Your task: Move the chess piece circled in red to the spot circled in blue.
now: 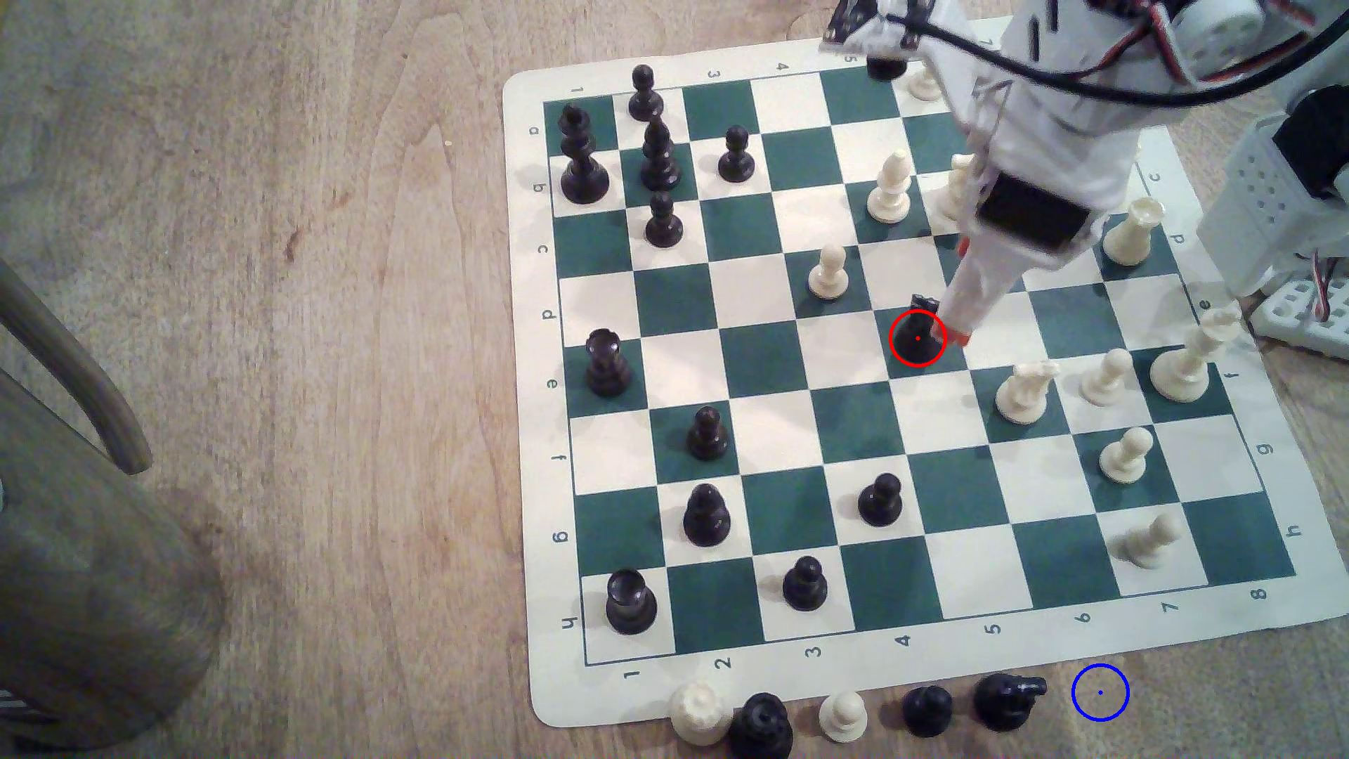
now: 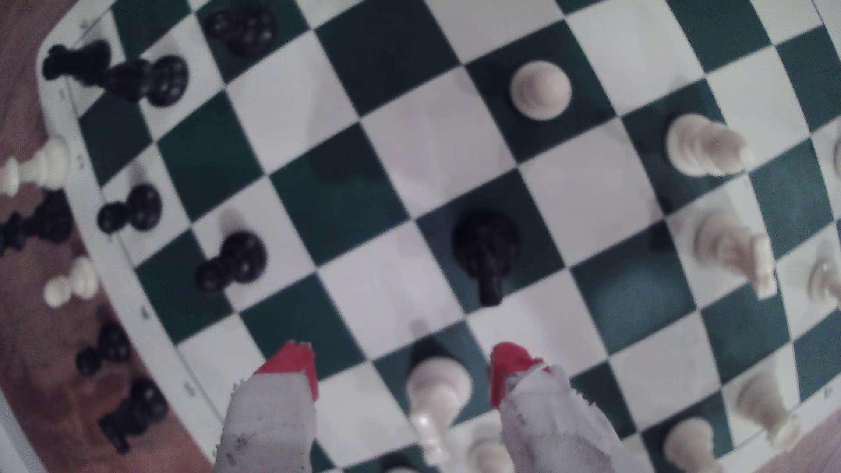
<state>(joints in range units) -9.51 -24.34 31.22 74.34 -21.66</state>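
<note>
Along the bottom edge of the exterior view, off the chessboard [image 1: 525, 438], a second black knight [image 1: 1007, 699] lies near the lower right, and just to its right sits the blue ring [image 1: 1100, 692] on bare wood. Right of the frame's centre, the black knight [image 1: 917, 332] stands on a green square inside the red ring. The gripper [image 2: 402, 370] hangs just beside it on its right; the wrist view shows the red-tipped fingers [image 2: 291, 364] spread apart, holding nothing, the knight [image 2: 486, 250] near them.

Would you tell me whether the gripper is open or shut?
Open: in the wrist view the gripper's red fingertips stand apart, holding nothing.
</note>
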